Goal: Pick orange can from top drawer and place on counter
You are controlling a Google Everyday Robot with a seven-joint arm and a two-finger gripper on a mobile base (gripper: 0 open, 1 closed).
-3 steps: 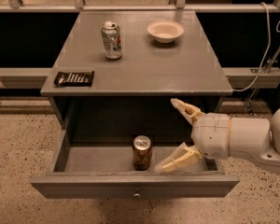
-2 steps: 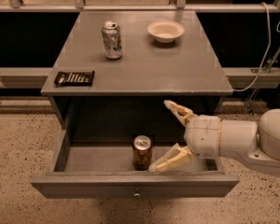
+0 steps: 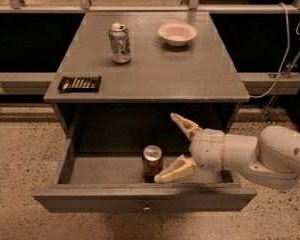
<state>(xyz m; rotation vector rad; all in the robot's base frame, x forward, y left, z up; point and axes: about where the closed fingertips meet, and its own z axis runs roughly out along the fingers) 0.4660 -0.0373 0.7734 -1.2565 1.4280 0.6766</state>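
The orange can (image 3: 152, 162) stands upright in the open top drawer (image 3: 140, 196), near its front wall at the middle. My gripper (image 3: 168, 148) is open inside the drawer, just right of the can. Its near finger (image 3: 173, 171) reaches toward the can's lower right side and its far finger (image 3: 185, 124) is up behind and to the right. The can is not between the fingers. The counter (image 3: 160, 69) is the grey cabinet top above the drawer.
On the counter stand a silver-white can with green and red print (image 3: 120, 43) at the back left, a white bowl (image 3: 177, 33) at the back right and a flat dark packet (image 3: 79, 83) at the front left edge. A white cable (image 3: 282, 59) hangs at the right.
My gripper has moved left inside the drawer toward the orange can, staying open. The can has not moved.
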